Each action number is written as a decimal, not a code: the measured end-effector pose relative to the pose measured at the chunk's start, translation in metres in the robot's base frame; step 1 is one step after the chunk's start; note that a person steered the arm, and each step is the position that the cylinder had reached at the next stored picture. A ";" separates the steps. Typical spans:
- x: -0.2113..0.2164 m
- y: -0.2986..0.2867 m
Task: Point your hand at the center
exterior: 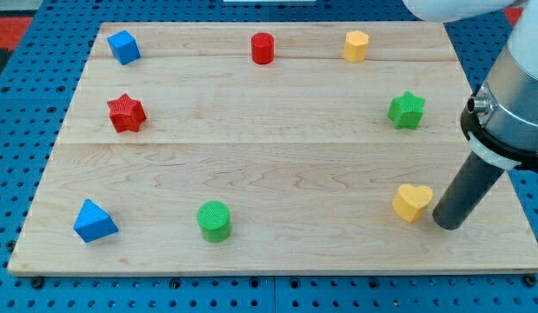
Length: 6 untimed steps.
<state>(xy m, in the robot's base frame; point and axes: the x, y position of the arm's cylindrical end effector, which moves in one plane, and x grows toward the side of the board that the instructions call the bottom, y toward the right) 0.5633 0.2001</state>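
My tip rests on the wooden board near its lower right corner, just right of a yellow heart block, close to it or just touching. A green star block lies above it at the right. A yellow hexagon block and a red cylinder sit along the view's top. A blue cube is at the top left, a red star at the left, a blue triangle block at the bottom left and a green cylinder at the bottom.
The arm's grey and white body hangs over the board's right edge. A blue perforated table surrounds the board.
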 end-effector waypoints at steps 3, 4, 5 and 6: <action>0.025 -0.073; -0.030 -0.137; -0.104 -0.145; -0.177 -0.186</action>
